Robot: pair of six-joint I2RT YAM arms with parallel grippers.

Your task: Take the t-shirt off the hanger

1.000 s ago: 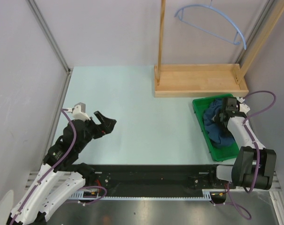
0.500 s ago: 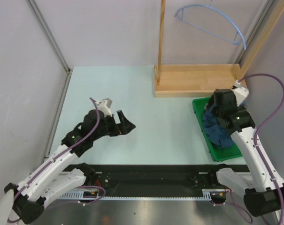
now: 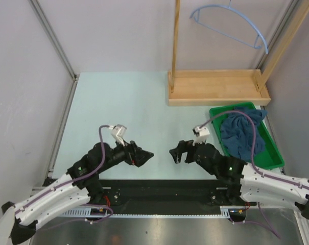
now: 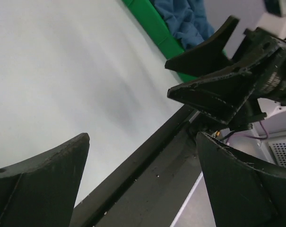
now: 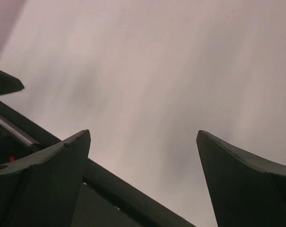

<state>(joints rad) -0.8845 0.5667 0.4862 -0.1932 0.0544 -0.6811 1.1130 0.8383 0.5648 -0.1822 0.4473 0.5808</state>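
Note:
The dark teal-blue t-shirt (image 3: pixel 242 133) lies crumpled in the green tray (image 3: pixel 274 151) at the right; a corner of it shows in the left wrist view as t-shirt (image 4: pixel 185 21). The pale-blue hanger (image 3: pixel 231 24) hangs bare at the top of the wooden rack. My left gripper (image 3: pixel 142 153) and right gripper (image 3: pixel 175 151) face each other low over the table's near middle, a short gap apart. Both are open with nothing between the fingers. In the left wrist view my left gripper (image 4: pixel 143 139) looks at the right gripper's fingers (image 4: pixel 213 92). The right gripper (image 5: pixel 143 135) sees bare table.
The wooden rack's base (image 3: pixel 218 89) stands at the back right, with posts rising on both sides. The black base rail (image 3: pixel 159 190) runs along the near edge under both grippers. Grey walls close in the left and right sides.
The right arm left the tray and swung left and up to the near middle, leaving the t-shirt in the tray. The left gripper moved right and nearer, toward it.

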